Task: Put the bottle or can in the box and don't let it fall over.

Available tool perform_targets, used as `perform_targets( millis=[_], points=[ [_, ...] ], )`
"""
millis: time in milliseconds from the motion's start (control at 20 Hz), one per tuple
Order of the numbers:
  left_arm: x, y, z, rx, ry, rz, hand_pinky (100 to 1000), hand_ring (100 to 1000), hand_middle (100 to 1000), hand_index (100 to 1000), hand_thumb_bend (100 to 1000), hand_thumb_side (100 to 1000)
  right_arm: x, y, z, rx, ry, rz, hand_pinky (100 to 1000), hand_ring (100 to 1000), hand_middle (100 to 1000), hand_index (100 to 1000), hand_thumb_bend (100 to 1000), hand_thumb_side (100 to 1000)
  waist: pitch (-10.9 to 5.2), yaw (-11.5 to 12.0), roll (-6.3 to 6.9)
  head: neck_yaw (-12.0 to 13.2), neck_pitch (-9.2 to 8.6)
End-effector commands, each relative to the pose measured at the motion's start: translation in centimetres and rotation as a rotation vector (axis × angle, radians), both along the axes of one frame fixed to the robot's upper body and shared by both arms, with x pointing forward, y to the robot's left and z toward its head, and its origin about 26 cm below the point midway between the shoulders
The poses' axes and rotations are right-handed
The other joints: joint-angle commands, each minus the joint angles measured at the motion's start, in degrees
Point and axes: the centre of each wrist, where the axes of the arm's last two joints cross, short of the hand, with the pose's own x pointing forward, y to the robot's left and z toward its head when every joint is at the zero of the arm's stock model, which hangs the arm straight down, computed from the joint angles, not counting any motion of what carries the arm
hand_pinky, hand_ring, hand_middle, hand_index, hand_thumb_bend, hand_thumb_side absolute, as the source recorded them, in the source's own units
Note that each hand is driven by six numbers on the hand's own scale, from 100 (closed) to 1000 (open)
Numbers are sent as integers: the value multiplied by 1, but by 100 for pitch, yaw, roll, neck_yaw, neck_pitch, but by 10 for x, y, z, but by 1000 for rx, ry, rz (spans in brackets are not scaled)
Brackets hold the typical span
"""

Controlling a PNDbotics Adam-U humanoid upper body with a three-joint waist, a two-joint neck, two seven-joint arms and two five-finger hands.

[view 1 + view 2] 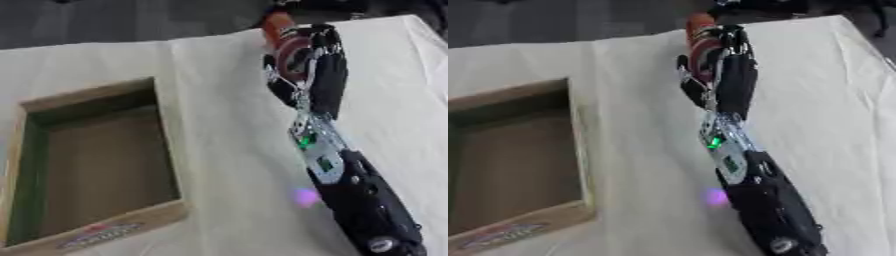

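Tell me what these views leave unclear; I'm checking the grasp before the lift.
- Can: lower part hidden by the right hand; label blurred, both views.
- Box: left side cut off in the right eye view.
- Box front print: too blurred to read.
- Left hand: in neither view.

Right hand [315, 70] curled round a red can [284, 37] — well apart from the box [96, 165].
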Motion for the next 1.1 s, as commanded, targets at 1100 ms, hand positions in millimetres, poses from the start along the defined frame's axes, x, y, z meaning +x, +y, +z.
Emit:
perform_targets(
  millis=[1100],
  points=[
    [-3,4,9,32,-18,4,896,846,797,639,1000,291,-60,31,79,-42,-436,173,444,675,611,575,402,100,-135,-15,-21,-26,-13]
  ],
)
